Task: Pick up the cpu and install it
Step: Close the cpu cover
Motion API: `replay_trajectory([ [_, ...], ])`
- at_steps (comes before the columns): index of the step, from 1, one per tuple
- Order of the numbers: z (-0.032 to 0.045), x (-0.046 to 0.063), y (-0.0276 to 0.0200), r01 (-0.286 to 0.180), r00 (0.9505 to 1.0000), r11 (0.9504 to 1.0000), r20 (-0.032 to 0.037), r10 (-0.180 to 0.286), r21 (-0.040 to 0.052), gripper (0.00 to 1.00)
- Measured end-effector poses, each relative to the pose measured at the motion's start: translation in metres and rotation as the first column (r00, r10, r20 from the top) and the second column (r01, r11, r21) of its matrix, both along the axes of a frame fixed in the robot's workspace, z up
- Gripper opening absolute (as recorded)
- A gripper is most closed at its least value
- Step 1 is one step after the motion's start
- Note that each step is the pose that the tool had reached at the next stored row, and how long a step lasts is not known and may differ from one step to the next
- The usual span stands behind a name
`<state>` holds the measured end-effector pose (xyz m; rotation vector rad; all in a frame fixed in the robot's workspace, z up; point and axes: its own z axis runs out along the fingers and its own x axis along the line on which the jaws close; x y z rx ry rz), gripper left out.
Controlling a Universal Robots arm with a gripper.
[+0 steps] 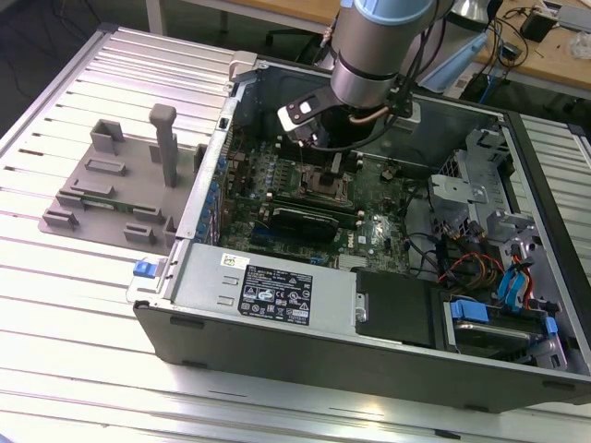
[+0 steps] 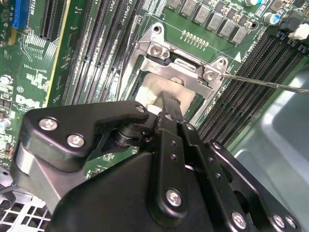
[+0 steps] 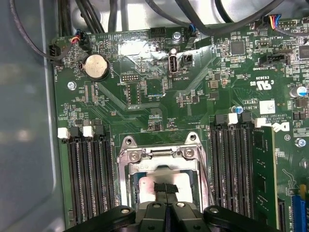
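Observation:
The cpu (image 3: 144, 186) lies flat inside the motherboard socket, a pale shiny square within the metal socket frame (image 3: 159, 153). In the second wrist view the cpu (image 2: 152, 89) shows as a pale square under the frame (image 2: 186, 65). My gripper (image 3: 165, 188) stands straight over it, fingers pressed together with no gap. Their tips sit at the cpu's top face. The gripper (image 2: 166, 101) hides part of the chip. In the exterior view the gripper (image 1: 325, 152) hangs inside the open computer case, just above the socket (image 1: 325, 187).
Memory slots flank the socket, and a memory stick (image 3: 263, 169) stands in one. The socket's thin lever (image 2: 270, 84) sticks out sideways. The case walls (image 1: 277, 295), cables and drive bays (image 1: 499, 277) close in. A grey fixture (image 1: 120, 189) lies at the exterior view's left.

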<state>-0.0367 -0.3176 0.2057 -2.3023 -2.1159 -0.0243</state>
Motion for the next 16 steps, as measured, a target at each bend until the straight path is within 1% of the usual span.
replay_trajectory([
  [3, -0.0008, 0.0000, -0.0001, 0.006, 1.0000, 1.0000, -0.0004, -0.006, -0.0003, 0.11],
  [4, -0.0013, 0.0000, -0.0001, 0.022, 0.9997, 0.9997, -0.0003, -0.022, -0.0004, 0.11],
  [5, -0.0019, 0.0000, 0.0000, 0.064, 0.9980, 0.9980, -0.0001, -0.064, 0.0000, 0.11],
  [7, -0.0020, 0.0000, 0.0000, 0.098, 0.9952, 0.9952, -0.0001, -0.098, 0.0000, 0.11],
  [10, -0.0020, 0.0000, 0.0000, 0.102, 0.9948, 0.9948, 0.0000, -0.102, 0.0000, 0.11],
  [11, -0.0022, 0.0000, 0.0000, 0.110, 0.9939, 0.9939, -0.0001, -0.110, 0.0001, 0.11],
  [13, -0.0024, 0.0000, 0.0000, 0.142, 0.9899, 0.9899, -0.0001, -0.142, -0.0001, 0.11],
  [14, -0.0026, 0.0000, 0.0000, 0.176, 0.9844, 0.9844, -0.0002, -0.176, -0.0002, 0.11],
  [16, -0.0026, 0.0000, 0.0000, 0.176, 0.9844, 0.9844, 0.0000, -0.176, 0.0001, 0.11],
])
